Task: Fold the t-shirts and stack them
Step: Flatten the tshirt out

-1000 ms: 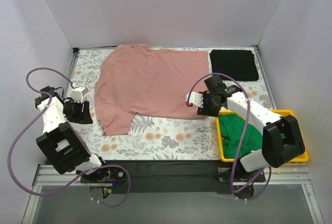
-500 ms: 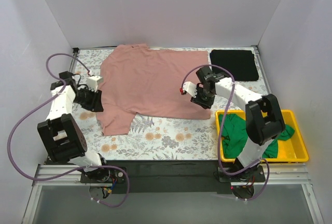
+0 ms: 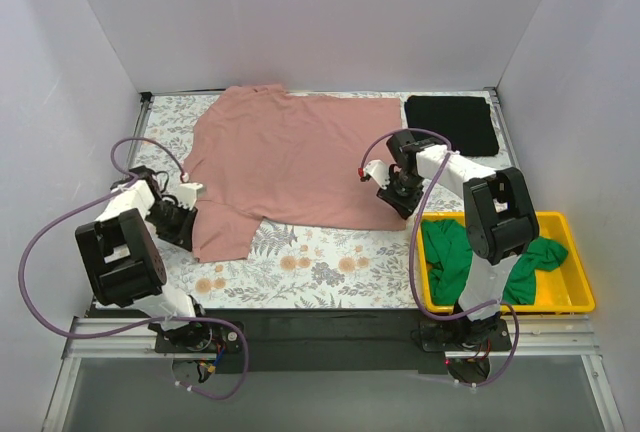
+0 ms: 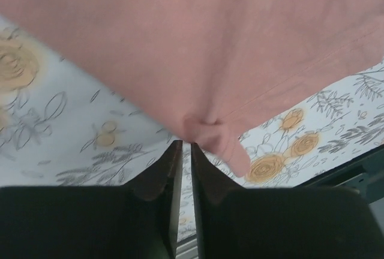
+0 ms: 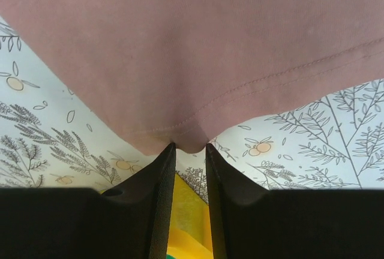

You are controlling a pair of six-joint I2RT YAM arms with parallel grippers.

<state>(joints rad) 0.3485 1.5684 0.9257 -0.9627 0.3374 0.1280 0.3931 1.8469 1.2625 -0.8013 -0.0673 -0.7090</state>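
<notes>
While both arms sit low, the dusty pink t-shirt [image 3: 290,157] lies spread flat, left of and beyond the yellow bin [image 3: 580,302]. Its long axis seems to run sideways, hem end toward the bin, a sleeve away from it. Limp, light cloth, I judge: it will sag and drag, so stitched corners are the hold. My right gripper [image 5: 189,146] is closing on the bin-side hem corner. My left gripper [image 4: 186,144], jaws nearly together, nips the far sleeve edge. The black t-shirt [image 3: 452,124] lies folded beyond the bin, the green t-shirt [image 3: 455,252] inside it.
</notes>
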